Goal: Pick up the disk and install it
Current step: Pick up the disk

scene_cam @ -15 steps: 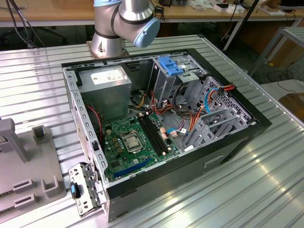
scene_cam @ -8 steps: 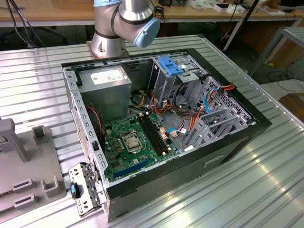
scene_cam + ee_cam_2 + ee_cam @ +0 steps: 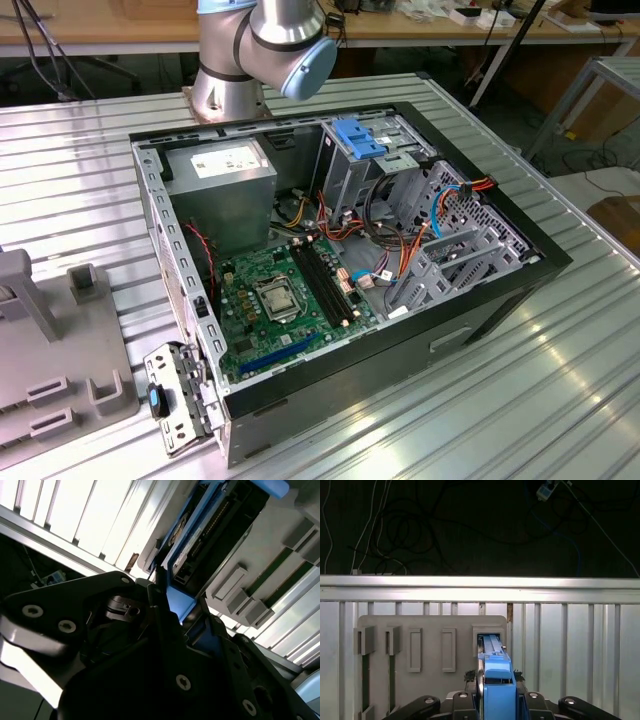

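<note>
Gripper (image 3: 498, 682) pinching disk (image 3: 492, 647) by its blue carrier. In second wrist view, black fingers (image 3: 160, 630) pressed against carrier on both sides. Disk stands on edge in end slot of grey holder (image 3: 432, 622), blue end toward gripper.

Exterior view: holder (image 3: 60, 380) lies on ribbed metal table (image 3: 560, 400), at 8 o'clock of open computer case (image 3: 490, 300) and just beside it. Arm base (image 3: 260, 50) at 11 o'clock, behind case. Inside case, blue-topped drive bay (image 3: 358, 137) at 12 o'clock, motherboard (image 3: 270, 310) toward 7 o'clock.
</note>
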Action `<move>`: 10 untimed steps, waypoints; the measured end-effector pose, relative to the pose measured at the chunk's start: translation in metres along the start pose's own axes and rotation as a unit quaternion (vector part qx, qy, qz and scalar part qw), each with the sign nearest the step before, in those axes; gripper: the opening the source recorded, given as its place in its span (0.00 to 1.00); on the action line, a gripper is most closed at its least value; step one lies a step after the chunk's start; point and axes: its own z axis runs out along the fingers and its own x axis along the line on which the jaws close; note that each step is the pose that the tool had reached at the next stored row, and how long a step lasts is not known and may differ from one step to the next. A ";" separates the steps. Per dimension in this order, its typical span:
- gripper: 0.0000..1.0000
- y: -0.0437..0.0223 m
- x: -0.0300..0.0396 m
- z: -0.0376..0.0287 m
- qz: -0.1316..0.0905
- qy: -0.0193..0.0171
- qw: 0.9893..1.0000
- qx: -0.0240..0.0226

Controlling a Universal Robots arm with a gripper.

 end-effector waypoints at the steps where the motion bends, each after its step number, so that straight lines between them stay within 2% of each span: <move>1: 0.37 0.0000 0.0000 0.0000 0.000 0.000 1.000 0.000; 10: 0.37 0.0000 0.0000 0.0000 -0.001 0.000 1.000 0.000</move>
